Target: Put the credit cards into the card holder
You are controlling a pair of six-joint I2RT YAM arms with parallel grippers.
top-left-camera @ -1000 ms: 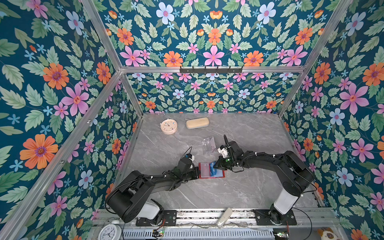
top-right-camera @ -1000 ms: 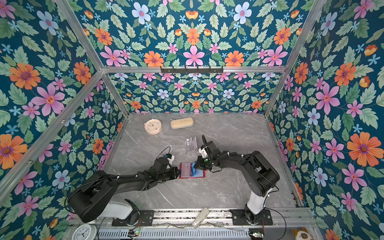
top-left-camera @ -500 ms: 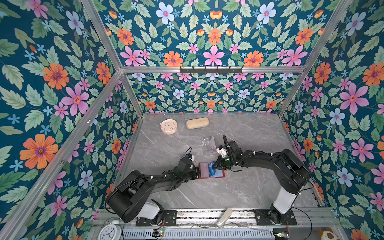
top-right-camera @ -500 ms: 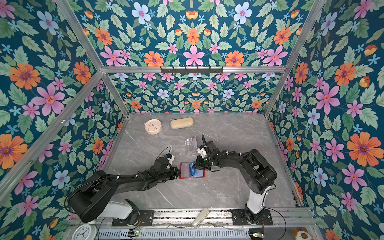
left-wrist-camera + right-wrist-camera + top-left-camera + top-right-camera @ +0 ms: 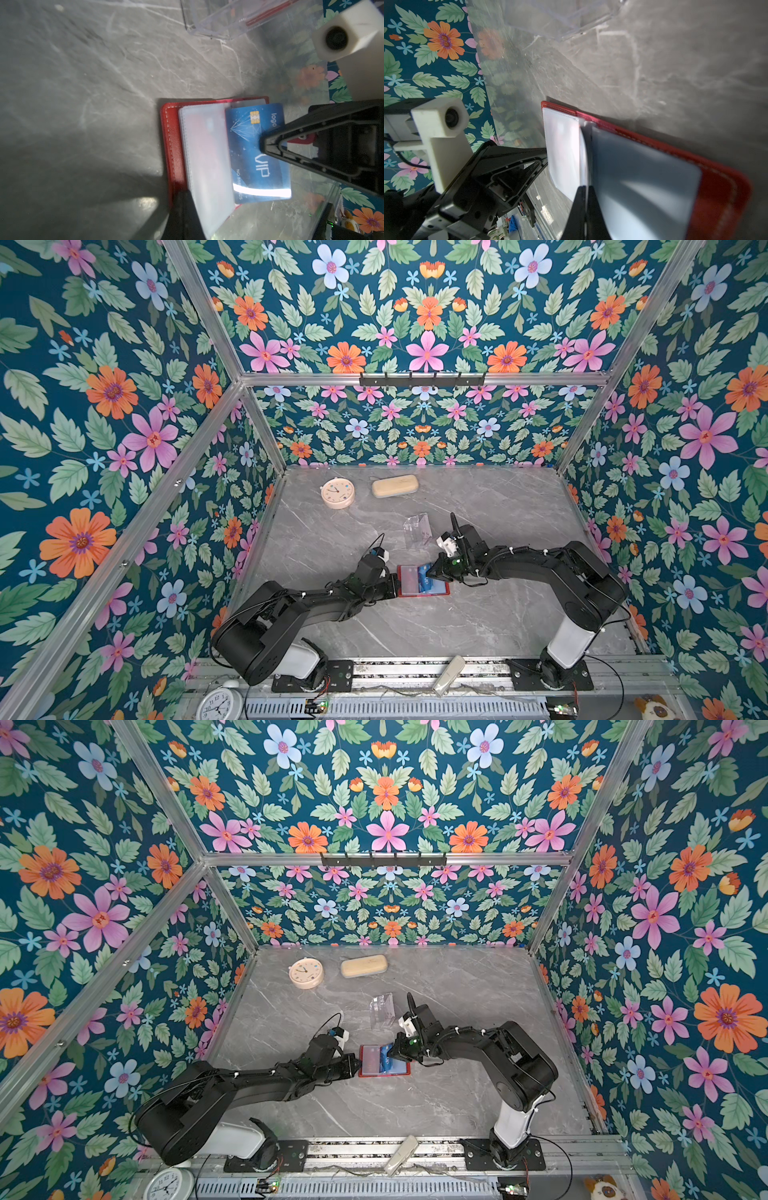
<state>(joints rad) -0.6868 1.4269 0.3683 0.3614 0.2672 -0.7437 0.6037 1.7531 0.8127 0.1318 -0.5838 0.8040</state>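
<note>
We record: red card holder (image 5: 423, 594), open; left gripper (image 5: 394, 584) clenched on its red edge at nine o'clock; right gripper (image 5: 430, 572) grasping the blue card (image 5: 424, 580) at three o'clock.

What I can count from here
One red card holder (image 5: 172, 145); one blue card (image 5: 259, 176); one clear plastic box (image 5: 218, 20); one beige case (image 5: 395, 485); two clocks, namely a peach clock (image 5: 337, 492) and a white clock (image 5: 219, 705); two grippers of mine, the left gripper (image 5: 397, 585) and the right gripper (image 5: 432, 570)
</note>
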